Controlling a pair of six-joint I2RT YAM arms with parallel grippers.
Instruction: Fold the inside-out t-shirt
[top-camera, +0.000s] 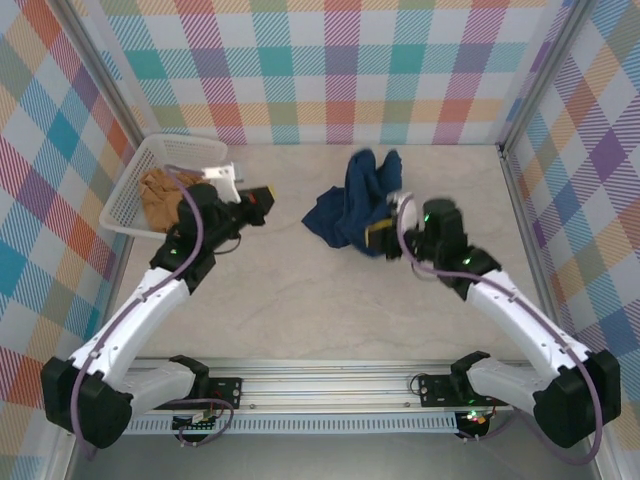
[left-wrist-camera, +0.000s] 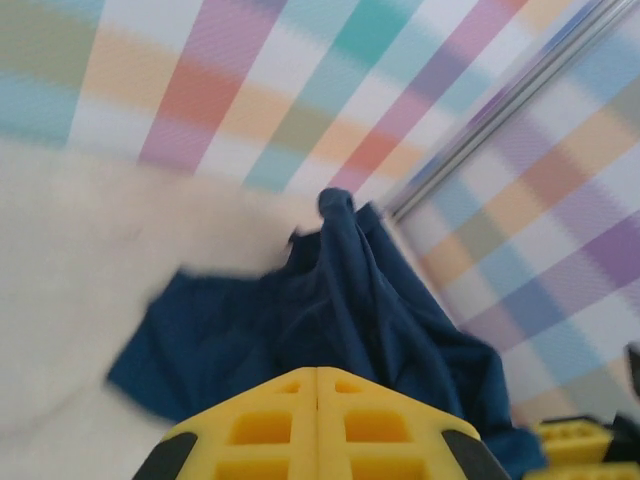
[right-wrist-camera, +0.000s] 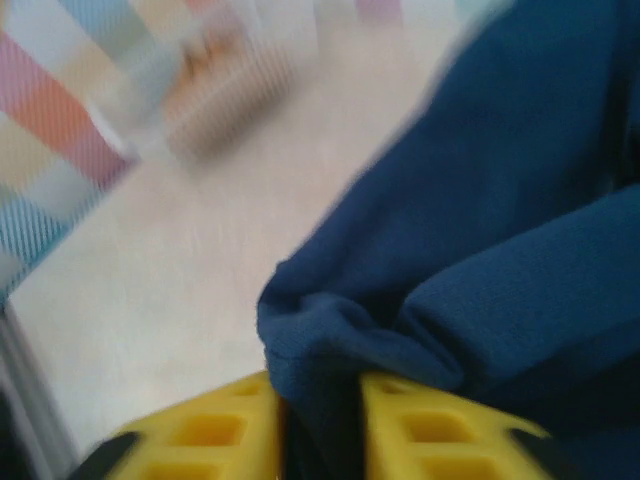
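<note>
The dark blue t-shirt (top-camera: 358, 200) lies bunched up in a heap on the counter (top-camera: 300, 300), toward the far side, just right of the middle. The right gripper (right-wrist-camera: 320, 420) pinches a fold of the t-shirt between its yellow fingers. The left gripper (top-camera: 258, 203) is closed tight with nothing in it, up near a white basket (top-camera: 135, 180) with a tan cloth (top-camera: 160, 195) inside.
</note>
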